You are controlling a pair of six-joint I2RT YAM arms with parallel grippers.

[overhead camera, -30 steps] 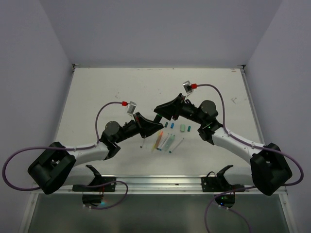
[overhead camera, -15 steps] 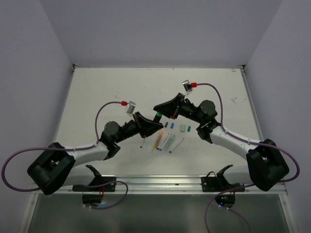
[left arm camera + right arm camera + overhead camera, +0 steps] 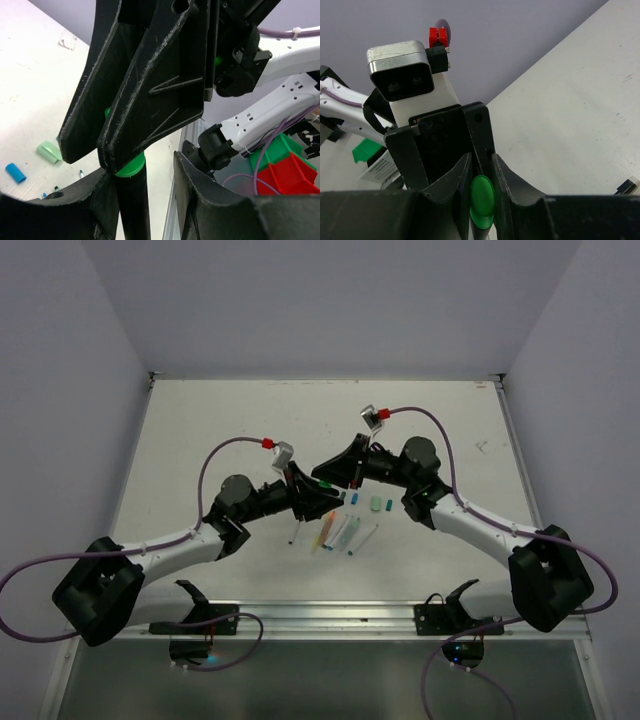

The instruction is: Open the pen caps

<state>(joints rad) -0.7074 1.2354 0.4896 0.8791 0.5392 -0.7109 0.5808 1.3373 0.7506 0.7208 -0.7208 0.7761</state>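
Observation:
A black marker [image 3: 132, 205] with a bright green cap [image 3: 129, 167] is held off the table between both arms. My right gripper [image 3: 481, 160] is shut on the green cap [image 3: 482, 202], and its fingers [image 3: 160, 90] hang over the marker in the left wrist view. My left gripper [image 3: 145, 167] is open: the barrel leans on one finger and a gap shows at the other. From above, the left gripper [image 3: 308, 498] and right gripper [image 3: 332, 472] meet at the green cap [image 3: 325, 483]. Loose blue [image 3: 15, 173] and mint [image 3: 48, 151] caps lie on the table.
Several uncapped pens [image 3: 335, 530] lie side by side just in front of the grippers, with loose caps [image 3: 377, 504] to their right. The metal rail [image 3: 320, 612] runs along the table's near edge. Red and green bins [image 3: 285, 175] sit beyond that edge.
The right gripper has closed on the green cap. The left jaws have since widened off the barrel. Both grippers have shifted slightly towards each other.

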